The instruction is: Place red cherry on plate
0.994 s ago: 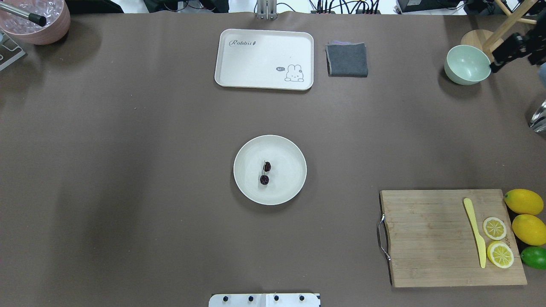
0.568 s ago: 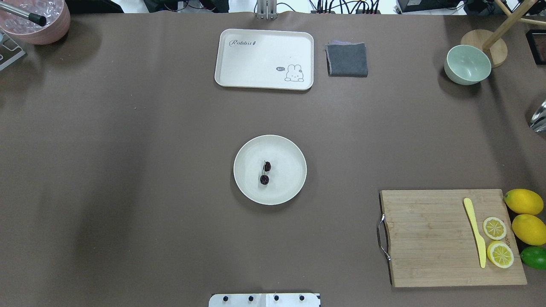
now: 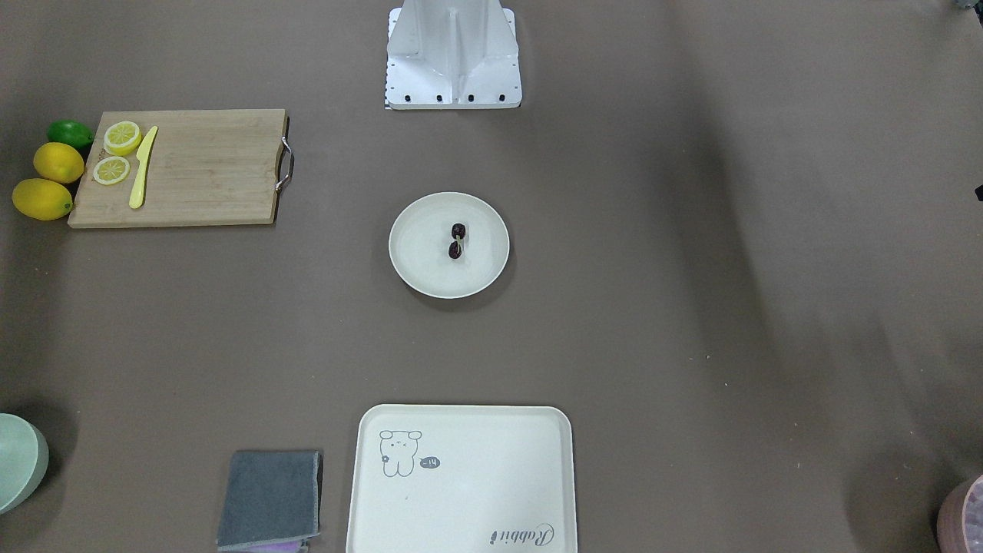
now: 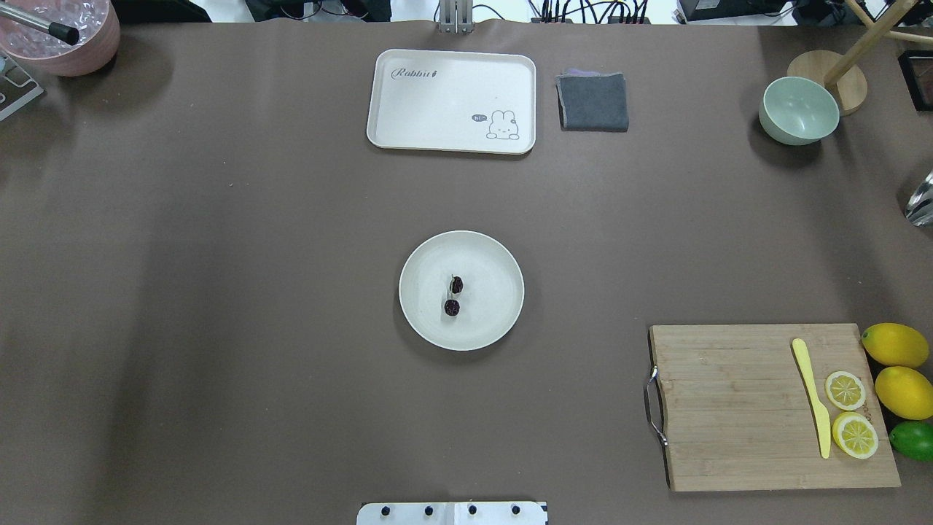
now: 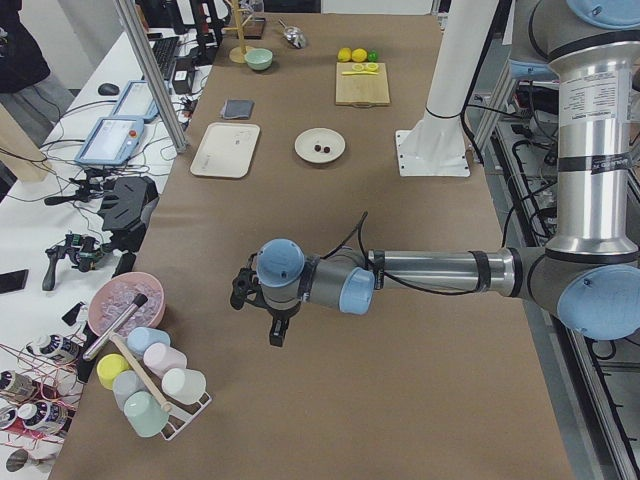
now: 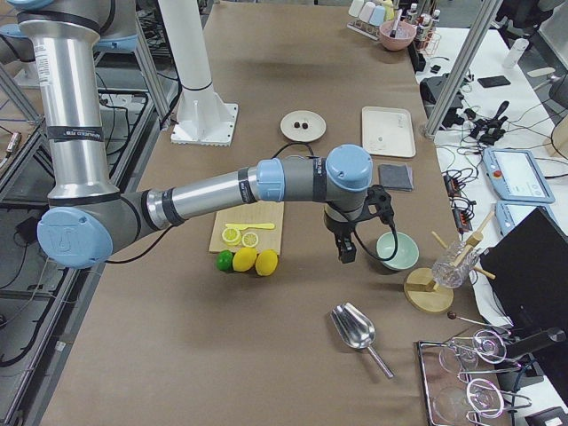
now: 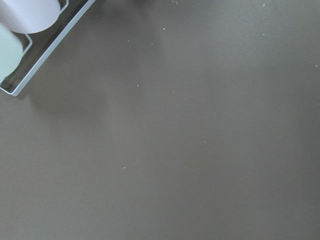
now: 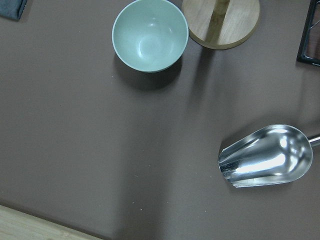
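At the table's middle, the tiny near-black red cherry pair (image 4: 453,296) is found on the round off-white plate (image 4: 492,313). The right fingers (image 6: 347,251) are now withdrawn from the overhead view; placement is judged complete. Both arms' fingers are spread wide open.

A wooden cutting board (image 4: 736,408) carries a yellow knife (image 4: 811,394) and two lemon slices (image 4: 845,390). Two whole lemons (image 4: 894,344) and a lime (image 4: 912,440) lie just beside the board, opposite its metal handle (image 4: 654,407). A cream tray (image 4: 452,100), a folded grey cloth (image 4: 592,102) and a pale green bowl (image 4: 798,109) sit well apart from the board.
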Available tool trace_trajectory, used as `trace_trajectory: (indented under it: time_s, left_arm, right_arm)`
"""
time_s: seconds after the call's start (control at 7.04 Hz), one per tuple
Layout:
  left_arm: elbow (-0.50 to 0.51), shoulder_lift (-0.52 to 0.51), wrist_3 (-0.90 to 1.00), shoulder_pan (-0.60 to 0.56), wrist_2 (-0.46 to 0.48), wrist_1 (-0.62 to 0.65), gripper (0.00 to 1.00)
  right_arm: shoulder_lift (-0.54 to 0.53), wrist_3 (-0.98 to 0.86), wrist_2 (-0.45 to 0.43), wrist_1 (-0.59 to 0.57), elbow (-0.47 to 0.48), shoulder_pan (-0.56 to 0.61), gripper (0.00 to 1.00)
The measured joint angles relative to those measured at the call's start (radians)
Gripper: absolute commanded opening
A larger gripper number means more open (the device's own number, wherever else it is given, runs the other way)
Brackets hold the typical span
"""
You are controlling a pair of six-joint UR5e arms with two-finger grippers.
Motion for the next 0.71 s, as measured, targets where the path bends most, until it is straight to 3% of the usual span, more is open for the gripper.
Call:
trace_trajectory:
  time_s: [0.28,0.71]
  left_arm:
    - [0.069,0.003,0.012,-0.053,-0.002,0.001,0.98]
    - [0.076,-0.006,0.011,-0.152,-0.002,0.038,0.98]
  right_arm:
    - [0.002,0.020,-0.008,0.001,-0.014,-0.032,0.99]
    - [0.018,0.078,-0.071,0.005,-0.027,-0.078,0.99]
